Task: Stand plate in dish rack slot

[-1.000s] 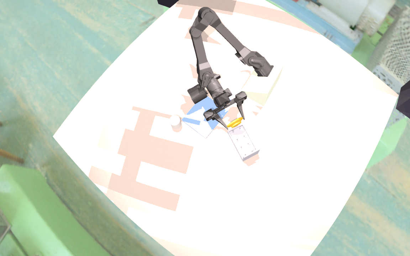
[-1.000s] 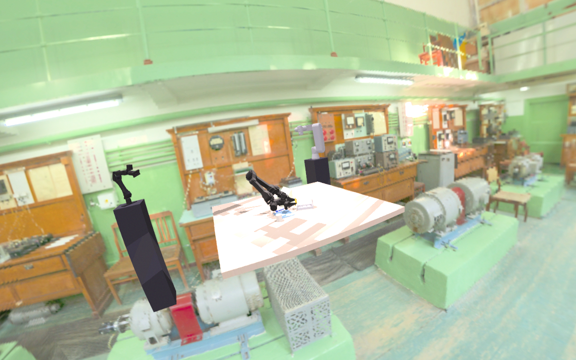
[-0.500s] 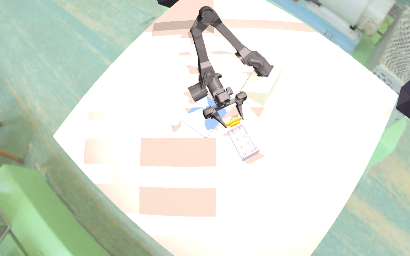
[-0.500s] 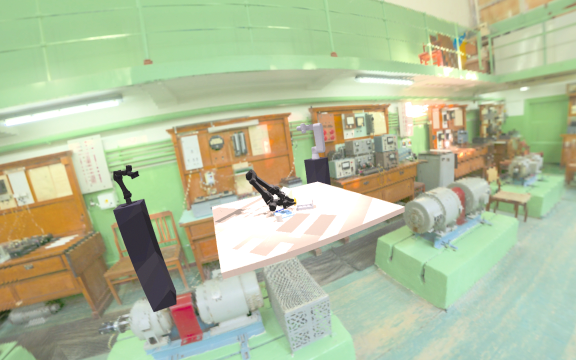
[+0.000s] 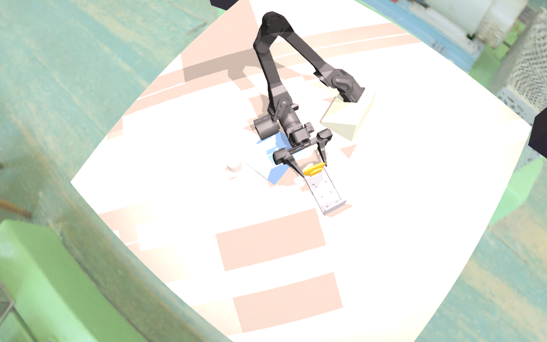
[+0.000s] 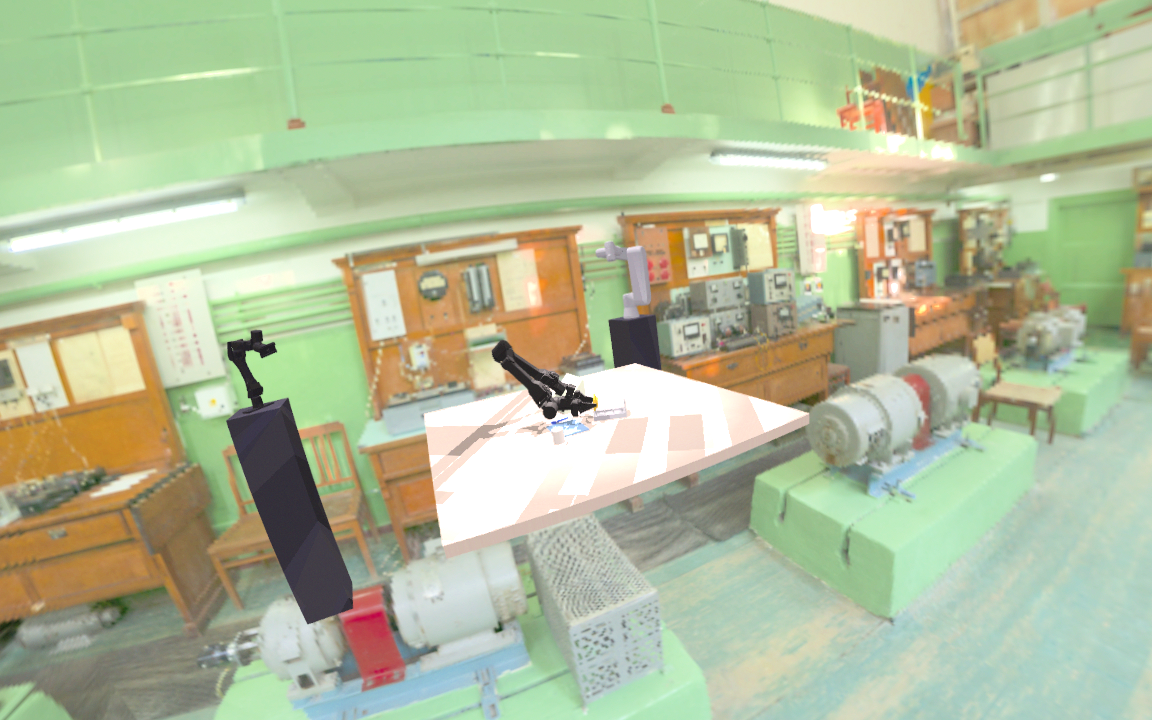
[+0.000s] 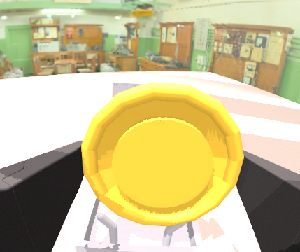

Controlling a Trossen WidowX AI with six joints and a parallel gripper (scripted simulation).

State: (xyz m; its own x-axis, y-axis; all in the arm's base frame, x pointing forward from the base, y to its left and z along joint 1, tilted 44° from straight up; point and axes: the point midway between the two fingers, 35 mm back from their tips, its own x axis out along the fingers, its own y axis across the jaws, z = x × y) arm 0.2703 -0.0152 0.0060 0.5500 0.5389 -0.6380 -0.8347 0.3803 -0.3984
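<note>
The white tabletop with pale pink patches point(image 5: 394, 255) carries the dark grey six-joint arm point(image 5: 273, 80). The long white dish rack point(image 5: 325, 191) lies lengthwise ahead of the black parallel-jaw gripper point(image 5: 312, 168), which is clamped on the round yellow plate point(image 7: 162, 159). From above the plate shows edge-on at the rack's near end; only the wrist view shows its upright face above the rails point(image 7: 107, 227).

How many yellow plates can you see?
1. The yellow plate stands on edge, clamped in the gripper, above the near end of the white dish rack. No other plates show.
</note>
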